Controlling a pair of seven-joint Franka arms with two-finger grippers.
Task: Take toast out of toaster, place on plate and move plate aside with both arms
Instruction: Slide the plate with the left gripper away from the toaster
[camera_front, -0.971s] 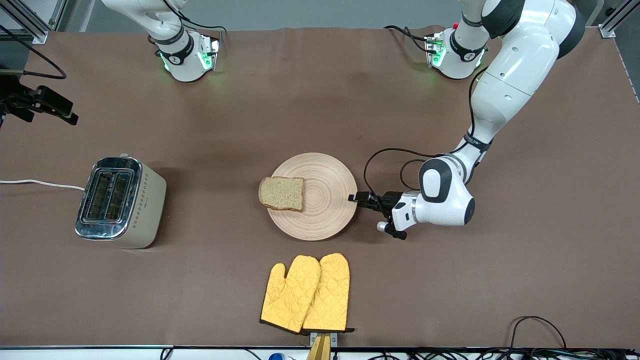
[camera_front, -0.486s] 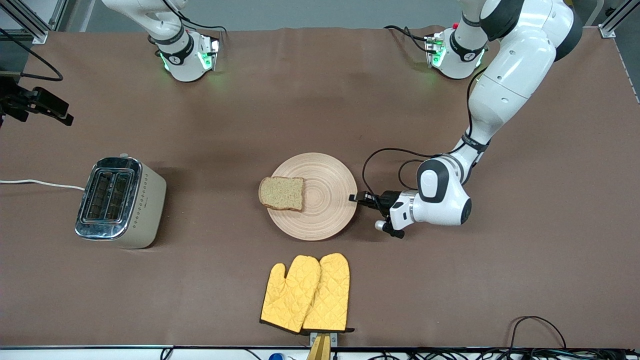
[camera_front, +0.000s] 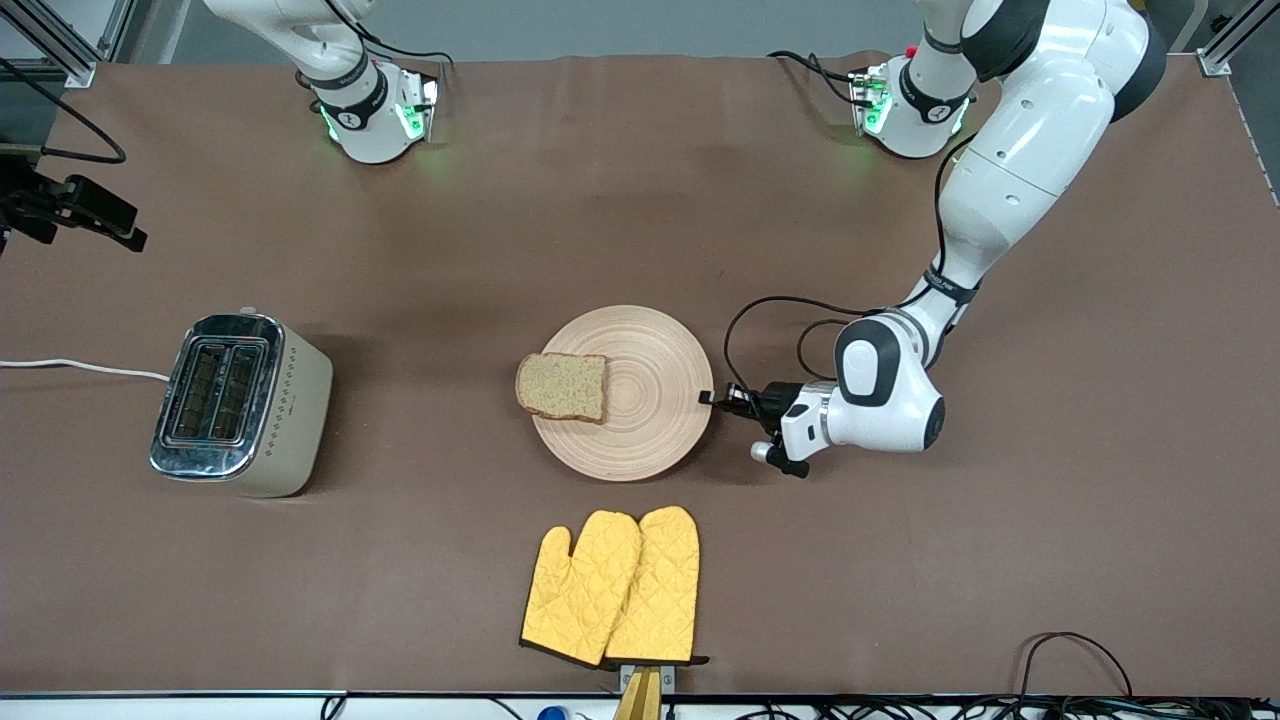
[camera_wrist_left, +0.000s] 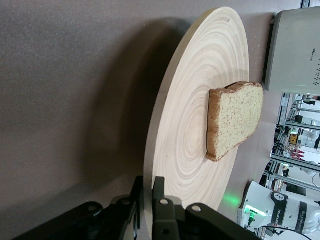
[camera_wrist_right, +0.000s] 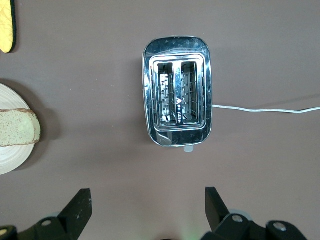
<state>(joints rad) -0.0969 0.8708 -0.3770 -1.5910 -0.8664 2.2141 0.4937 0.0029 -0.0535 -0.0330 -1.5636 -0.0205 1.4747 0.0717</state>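
Front view: brown table (camera_front: 620, 200) bears plate (camera_front: 650, 440), rim pinched by left pincer (camera_front: 708, 398); right pincer (camera_wrist_right: 147, 207) spread above toaster (camera_front: 240, 400).

a pale beige wooden plate (camera_front: 640, 400) with concentric ring grooves carries a speckled tan toast (camera_front: 562, 386) with a darker brown crust. the surface (camera_front: 400, 560) is matte brown. two yellow quilted oven mitts (camera_front: 612, 586) have black cuffs. the toaster (camera_front: 240, 403) is cream with a shiny chrome top and a white cord (camera_front: 80, 368). the arms are white with black bands; the left pincer (camera_front: 707, 397) and right pincer (camera_wrist_right: 147, 210) are black.
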